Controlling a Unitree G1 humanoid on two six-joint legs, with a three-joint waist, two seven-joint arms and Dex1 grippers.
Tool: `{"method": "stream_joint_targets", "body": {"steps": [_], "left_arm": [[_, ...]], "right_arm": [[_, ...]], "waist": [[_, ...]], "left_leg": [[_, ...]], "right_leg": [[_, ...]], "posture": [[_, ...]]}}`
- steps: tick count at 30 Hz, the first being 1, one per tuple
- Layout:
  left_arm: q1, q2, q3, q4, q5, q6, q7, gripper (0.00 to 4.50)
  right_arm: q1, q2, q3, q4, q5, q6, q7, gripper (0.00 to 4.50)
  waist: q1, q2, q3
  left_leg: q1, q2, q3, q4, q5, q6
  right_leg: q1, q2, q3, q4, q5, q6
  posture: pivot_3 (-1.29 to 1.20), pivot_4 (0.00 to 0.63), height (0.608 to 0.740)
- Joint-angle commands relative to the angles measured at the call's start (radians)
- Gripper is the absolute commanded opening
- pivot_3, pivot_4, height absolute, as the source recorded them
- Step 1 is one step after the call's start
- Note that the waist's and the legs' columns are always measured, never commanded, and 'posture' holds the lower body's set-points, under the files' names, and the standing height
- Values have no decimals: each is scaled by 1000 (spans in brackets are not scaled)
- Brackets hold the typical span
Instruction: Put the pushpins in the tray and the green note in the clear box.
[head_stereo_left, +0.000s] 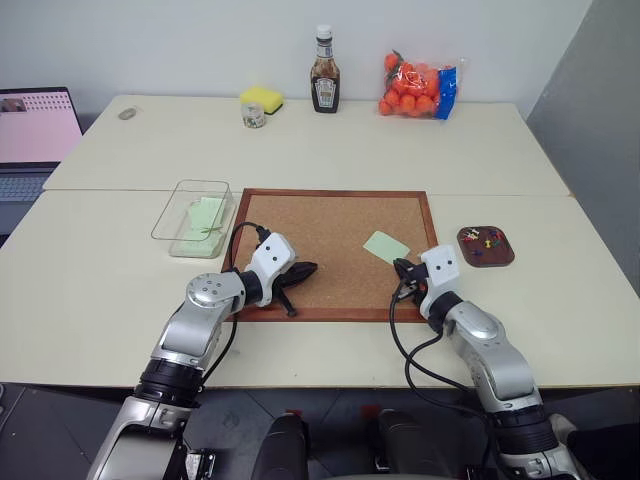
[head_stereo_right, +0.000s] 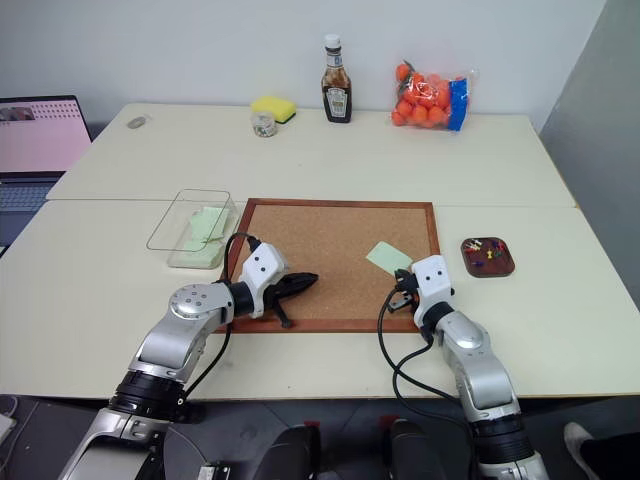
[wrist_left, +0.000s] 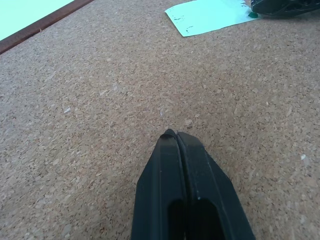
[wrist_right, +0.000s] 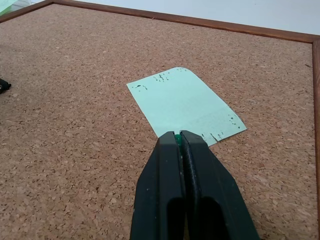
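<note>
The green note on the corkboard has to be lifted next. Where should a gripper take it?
By a corner, from the board's near side: the green note lies flat on the corkboard, and only its far corner curls up slightly.

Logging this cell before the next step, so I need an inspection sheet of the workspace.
Surface: cream tables, corkboard in the middle.
Job's things: green note lies on the board; another note in the clear box; pushpins in the tray.
Clutter: sponge, small jar, sauce bottle, bag of oranges.
Grippers: left pincer shut, empty, over bare cork; right pincer shut on a green pin at the note's edge.
Cables: black leads at both wrists.
Surroundings: laptop, white wall.
</note>
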Motion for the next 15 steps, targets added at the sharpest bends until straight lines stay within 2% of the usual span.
{"method": "stream_joint_targets", "body": {"steps": [1,6,15], "left_arm": [[11,-2,-21,5,11,2,-10,0],[14,-2,-22,4,11,3,-9,0],[22,1,-20,2,10,9,-7,0]], "right_arm": [[-4,-1,-27,-51,17,-32,3,15],[8,17,-53,-85,51,-85,5,15],[-4,25,-82,-149,94,-71,13,15]], "waist": [[0,0,0],[0,0,0],[-1,0,0]], "left_leg": [[0,0,0,0,0,0],[0,0,0,0,0,0],[0,0,0,0,0,0]], "right_leg": [[0,0,0,0,0,0],[0,0,0,0,0,0],[0,0,0,0,0,0]], "posture": [[0,150,740],[0,150,740],[0,150,740]]}}
